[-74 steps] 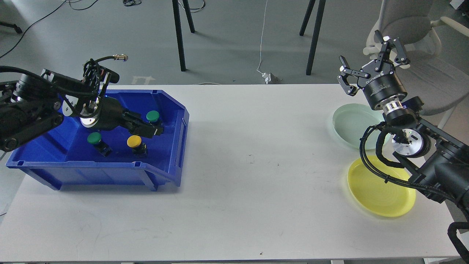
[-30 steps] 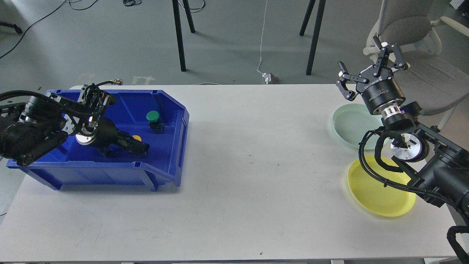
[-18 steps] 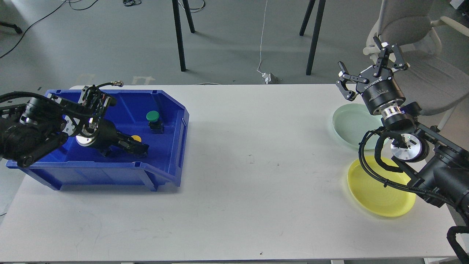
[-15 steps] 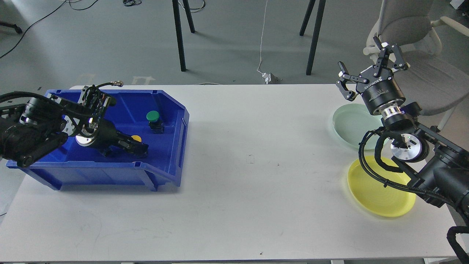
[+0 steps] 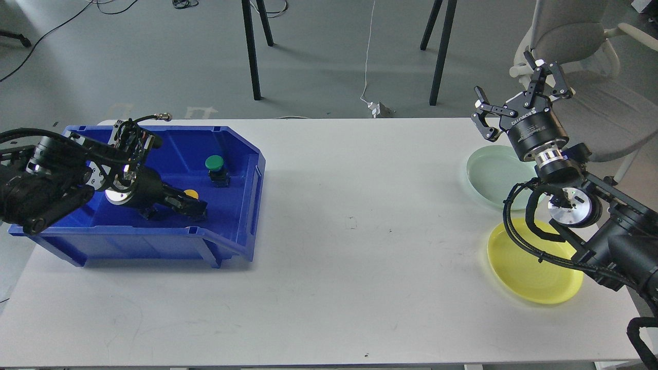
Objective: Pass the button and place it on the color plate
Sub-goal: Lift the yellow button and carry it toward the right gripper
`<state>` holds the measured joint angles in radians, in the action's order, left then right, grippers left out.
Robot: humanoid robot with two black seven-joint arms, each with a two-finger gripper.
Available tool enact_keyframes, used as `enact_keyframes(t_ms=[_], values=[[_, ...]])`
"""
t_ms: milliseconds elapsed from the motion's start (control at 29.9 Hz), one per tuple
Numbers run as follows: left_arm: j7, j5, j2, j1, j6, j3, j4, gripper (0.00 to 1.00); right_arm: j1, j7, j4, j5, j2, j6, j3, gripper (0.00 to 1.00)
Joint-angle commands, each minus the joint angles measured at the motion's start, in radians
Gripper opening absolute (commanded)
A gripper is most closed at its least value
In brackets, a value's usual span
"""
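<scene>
A blue bin [image 5: 241, 226] stands on the left of the table. A green button [image 5: 214, 163] stands in its back right part. A yellow button [image 5: 192, 194] lies in the middle, mostly hidden by my left gripper [image 5: 198, 207], which reaches down low into the bin at it; its dark fingers cannot be told apart. My right gripper [image 5: 506, 77] is open and empty, held up above the far right of the table. A pale green plate [image 5: 488, 177] and a yellow plate [image 5: 524, 272] lie at the right, below the right arm.
The white table [image 5: 349, 246] spreads between the bin and the plates. A grey office chair [image 5: 591, 61] stands behind the right gripper. Black table legs and a white cable show on the floor at the back.
Since 2.5 s ago my left gripper has dropped lower into the bin onto the yellow button, hiding the second green button. Over the last second both arms have hardly moved.
</scene>
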<state>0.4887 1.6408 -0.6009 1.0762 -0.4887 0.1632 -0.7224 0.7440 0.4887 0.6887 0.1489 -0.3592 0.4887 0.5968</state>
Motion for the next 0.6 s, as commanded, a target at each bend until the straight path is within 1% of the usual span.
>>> enact_keyframes(t_ms=[0, 134, 234, 368, 569], values=[[0.0, 0.001, 0.003, -0.001, 0.0, 0.001, 0.0, 0.45, -0.002, 0.0, 0.0, 0.0, 0.0, 0.0, 0.0, 1.0], [0.0, 0.001, 0.003, -0.001, 0.0, 0.001, -0.002, 0.36, -0.006, 0.0, 0.0, 0.001, 0.0, 0.0, 0.001, 1.0], [0.0, 0.001, 0.003, 0.001, 0.0, -0.001, 0.0, 0.32, -0.006, 0.0, 0.0, 0.001, 0.0, 0.0, 0.001, 1.0], [0.0, 0.001, 0.003, 0.004, 0.0, -0.001, 0.0, 0.3, -0.006, 0.0, 0.002, 0.0, 0.0, 0.0, 0.0, 1.0], [0.0, -0.007, -0.003, 0.019, 0.0, -0.011, -0.008, 0.29, -0.008, 0.0, 0.002, 0.001, 0.0, 0.0, 0.001, 1.0]])
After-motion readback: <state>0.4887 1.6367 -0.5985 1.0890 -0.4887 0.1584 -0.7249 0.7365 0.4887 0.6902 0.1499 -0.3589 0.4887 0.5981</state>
